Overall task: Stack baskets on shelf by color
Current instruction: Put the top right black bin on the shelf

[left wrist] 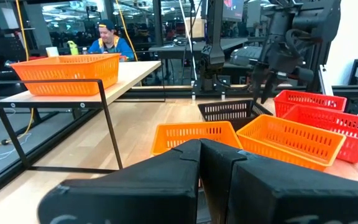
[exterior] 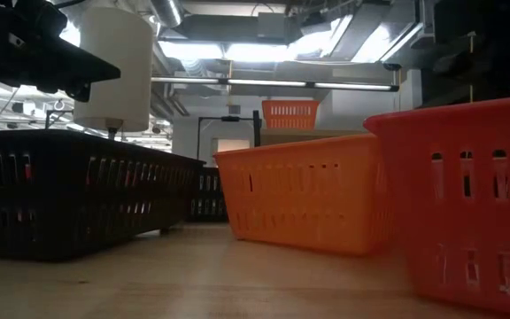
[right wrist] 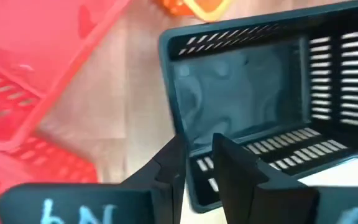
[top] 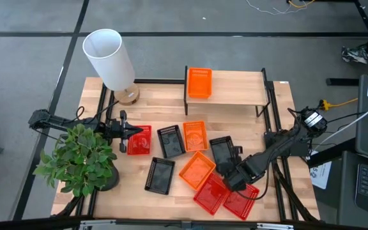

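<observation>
Black basket point(right wrist: 260, 93) — near wall under right pincer point(right wrist: 197, 155), not yet pinched.

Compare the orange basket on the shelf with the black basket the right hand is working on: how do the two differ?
The orange basket rests on the shelf, while the black basket sits down at the tabletop. The orange basket stands untouched, but the right hand is over the black basket's wall, not yet closed on it. Their colours differ. Both are shallow, rectangular and slot-sided.

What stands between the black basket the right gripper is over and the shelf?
The right gripper is over the black basket's wall, not yet pinching it. Toward the shelf lies bare tabletop; an orange basket sits just left of that line. Nothing visible blocks a lifted carry.
</observation>
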Tool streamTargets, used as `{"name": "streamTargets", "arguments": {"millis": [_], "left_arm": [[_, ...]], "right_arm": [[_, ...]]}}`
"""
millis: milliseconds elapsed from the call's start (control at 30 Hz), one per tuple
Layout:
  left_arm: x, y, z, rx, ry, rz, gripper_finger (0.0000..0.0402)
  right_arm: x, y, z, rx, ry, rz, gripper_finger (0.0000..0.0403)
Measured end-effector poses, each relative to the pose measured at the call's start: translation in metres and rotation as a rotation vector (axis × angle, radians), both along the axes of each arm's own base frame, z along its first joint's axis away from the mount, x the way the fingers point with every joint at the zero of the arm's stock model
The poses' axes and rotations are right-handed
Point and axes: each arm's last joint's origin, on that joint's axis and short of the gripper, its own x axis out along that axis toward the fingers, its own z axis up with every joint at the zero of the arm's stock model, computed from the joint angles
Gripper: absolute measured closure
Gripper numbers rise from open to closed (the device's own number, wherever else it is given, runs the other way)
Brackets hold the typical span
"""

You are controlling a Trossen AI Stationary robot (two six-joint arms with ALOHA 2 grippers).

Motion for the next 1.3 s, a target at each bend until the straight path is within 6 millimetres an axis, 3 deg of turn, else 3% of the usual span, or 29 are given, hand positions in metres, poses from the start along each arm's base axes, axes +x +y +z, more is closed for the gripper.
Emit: {"name": "streamTargets", "arguments": {"millis": [667, 1000, 1300], "left_arm": [[0.0000, 0.0000, -0.0001, 0.000, 0.001, 0.000, 0.0401], [0.0000, 0.0000, -0.0002, 0.000, 0.002, 0.000, 0.0401], [0.0000, 0.0000, -0.0002, 0.000, 0.002, 0.000, 0.0401]], "right_arm": [[0.0060, 0.0055, 0.0004, 0.052, -0.037, 0.085, 0.0324], [0.0066, 0.0046, 0.0006, 0.048, -0.056, 0.037, 0.0322], [0.0081, 0.0011, 0.0005, 0.058, -0.061, -0.035, 0.0266]]}}
